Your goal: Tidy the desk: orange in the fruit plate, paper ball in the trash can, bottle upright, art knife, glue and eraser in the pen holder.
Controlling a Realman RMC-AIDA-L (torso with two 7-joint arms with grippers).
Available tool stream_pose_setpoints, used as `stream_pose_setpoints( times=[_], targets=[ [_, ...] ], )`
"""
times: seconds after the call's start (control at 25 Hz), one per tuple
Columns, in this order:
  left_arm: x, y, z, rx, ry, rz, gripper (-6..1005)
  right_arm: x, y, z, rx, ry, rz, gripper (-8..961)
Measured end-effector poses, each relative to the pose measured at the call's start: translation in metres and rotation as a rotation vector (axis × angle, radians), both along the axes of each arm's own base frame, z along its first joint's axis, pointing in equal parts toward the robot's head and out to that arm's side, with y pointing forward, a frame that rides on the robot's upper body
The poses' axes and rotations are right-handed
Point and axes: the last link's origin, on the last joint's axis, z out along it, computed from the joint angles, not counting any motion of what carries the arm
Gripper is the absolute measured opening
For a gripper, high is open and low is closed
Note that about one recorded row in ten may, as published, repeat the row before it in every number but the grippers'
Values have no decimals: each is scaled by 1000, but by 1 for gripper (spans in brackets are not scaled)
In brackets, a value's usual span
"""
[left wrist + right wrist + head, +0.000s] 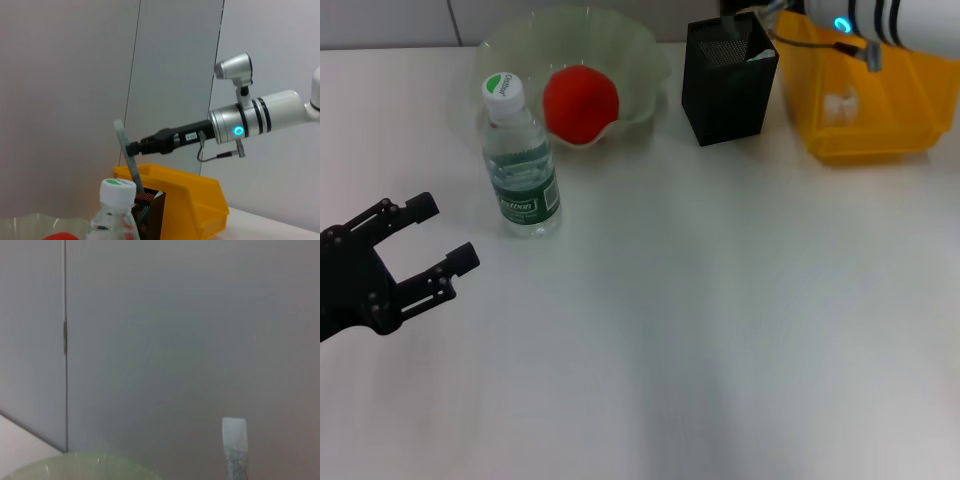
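My right gripper [132,148] is shut on the grey glue [135,172] and holds it nearly upright over the black pen holder [728,82], its lower end inside the cup. The glue's clear end also shows in the right wrist view [234,440]. The orange [580,102] lies in the fruit plate [640,60]. The bottle [521,160] stands upright on the desk [720,300]. The paper ball [838,103] lies in the yellow trash can [910,110]. My left gripper [446,232] is open and empty, left of the bottle. The art knife and eraser are hidden.
The right arm [890,20] reaches in over the trash can at the back right. A pale tip [758,54] shows at the pen holder's rim. The fruit plate, pen holder and trash can stand in a row along the desk's far edge.
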Motion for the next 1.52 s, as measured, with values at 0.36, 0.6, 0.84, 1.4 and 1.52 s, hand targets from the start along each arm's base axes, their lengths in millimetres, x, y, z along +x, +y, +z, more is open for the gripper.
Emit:
stream_pose_setpoints(
  times=[0.36, 0.6, 0.84, 1.4, 1.52],
  targets=[
    [-1, 2, 2, 16, 2, 1, 785, 12, -4, -14, -41, -25, -29, 142],
    [-2, 2, 6, 21, -2, 6, 785, 13, -16, -13, -124, -15, -10, 273],
    [4, 0, 10, -78, -11, -42, 785, 20, -61, 20, -331, 60, 158, 522],
    [25, 11, 0, -451, 62, -104, 785, 91, -158, 53, -638, 188, 407, 684],
    [29, 17, -1, -485, 81, -108, 785, 105, -175, 52, -694, 221, 404, 684]
  ],
)
